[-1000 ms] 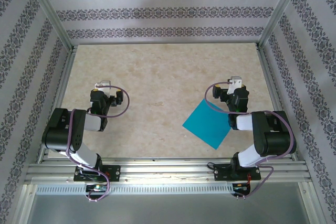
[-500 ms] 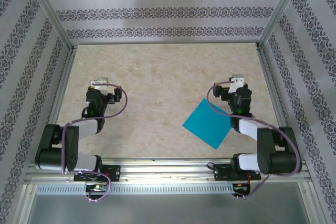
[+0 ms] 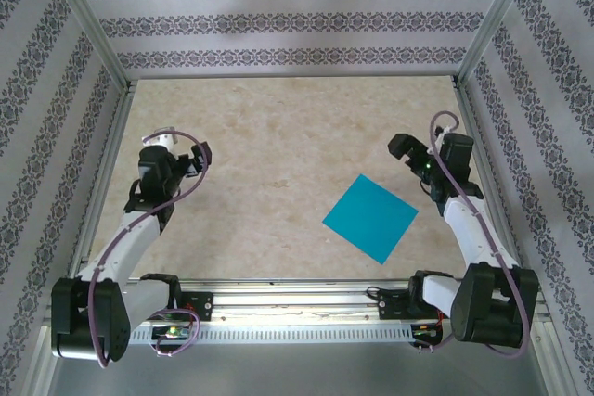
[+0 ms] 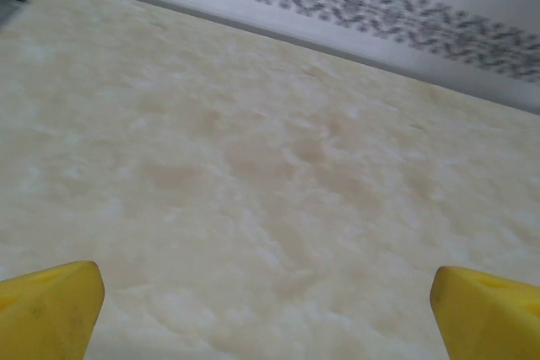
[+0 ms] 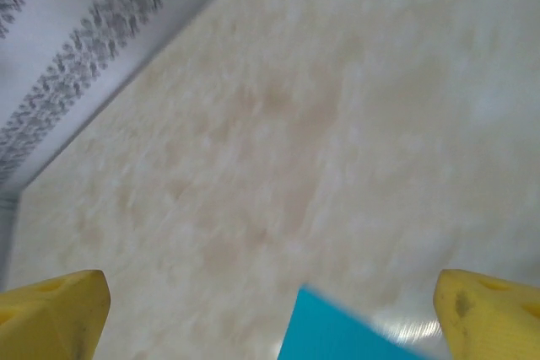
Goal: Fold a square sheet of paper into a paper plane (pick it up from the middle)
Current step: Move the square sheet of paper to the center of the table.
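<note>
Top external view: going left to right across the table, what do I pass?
left tool → paper → right tool

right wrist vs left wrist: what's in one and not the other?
Right wrist: a corner of the square sheet of paper pokes in at the bottom edge, flat on the table ahead of the right gripper. The patterned wall runs diagonally across the upper left.
Left wrist: ahead of the left gripper is marbled table up to the wall, which runs across the top.
Both: yellow fingertips at the bottom corners, jaws wide open, holding nothing.
</note>
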{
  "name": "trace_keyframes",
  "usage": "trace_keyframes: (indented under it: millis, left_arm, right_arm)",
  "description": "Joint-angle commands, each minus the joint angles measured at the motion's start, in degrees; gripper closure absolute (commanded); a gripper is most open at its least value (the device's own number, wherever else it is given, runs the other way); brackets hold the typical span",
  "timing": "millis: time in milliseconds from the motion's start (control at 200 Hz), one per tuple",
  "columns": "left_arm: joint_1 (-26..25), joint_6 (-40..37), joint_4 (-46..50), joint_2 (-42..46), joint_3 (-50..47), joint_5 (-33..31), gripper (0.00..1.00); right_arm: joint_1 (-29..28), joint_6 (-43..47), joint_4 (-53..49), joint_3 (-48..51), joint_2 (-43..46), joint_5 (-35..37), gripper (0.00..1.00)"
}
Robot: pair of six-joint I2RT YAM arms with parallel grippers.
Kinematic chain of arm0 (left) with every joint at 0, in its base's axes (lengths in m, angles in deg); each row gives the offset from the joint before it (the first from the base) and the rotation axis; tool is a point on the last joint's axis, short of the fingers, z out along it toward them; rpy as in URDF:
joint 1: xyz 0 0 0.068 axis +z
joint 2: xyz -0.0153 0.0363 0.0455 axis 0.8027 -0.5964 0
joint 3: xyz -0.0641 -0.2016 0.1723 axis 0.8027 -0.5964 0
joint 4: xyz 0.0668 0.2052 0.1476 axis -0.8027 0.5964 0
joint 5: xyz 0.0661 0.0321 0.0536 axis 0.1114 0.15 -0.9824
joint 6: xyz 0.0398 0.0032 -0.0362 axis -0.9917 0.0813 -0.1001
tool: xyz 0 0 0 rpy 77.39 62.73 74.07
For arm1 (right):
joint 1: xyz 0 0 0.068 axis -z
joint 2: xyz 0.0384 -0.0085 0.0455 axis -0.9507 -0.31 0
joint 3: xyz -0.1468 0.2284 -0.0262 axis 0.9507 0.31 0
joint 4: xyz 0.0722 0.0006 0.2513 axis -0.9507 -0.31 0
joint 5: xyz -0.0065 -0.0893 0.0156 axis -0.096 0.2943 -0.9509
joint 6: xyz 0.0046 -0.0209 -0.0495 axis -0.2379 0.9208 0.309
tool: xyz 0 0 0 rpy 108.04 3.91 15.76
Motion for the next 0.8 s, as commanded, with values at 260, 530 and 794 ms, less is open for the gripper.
trace_keyframes:
  millis: [260,530,794]
  left_arm:
    - [-2.32,5.35,15.10,-3.73,4.09,16.16,0.00]
    - [-9.08,2.82,18.84,-8.22,6.89,11.81,0.00]
    - [-9.47,3.64,21.59,-8.89,9.21,7.73,0.00]
  right_arm:
    - [-10.59,-3.96,-24.90,1.47,1.80,6.37,0.03]
    - [-13.92,-2.47,-24.98,0.31,-5.57,7.56,0.02]
    - [-20.43,-2.03,-23.23,-4.43,-15.75,7.88,0.02]
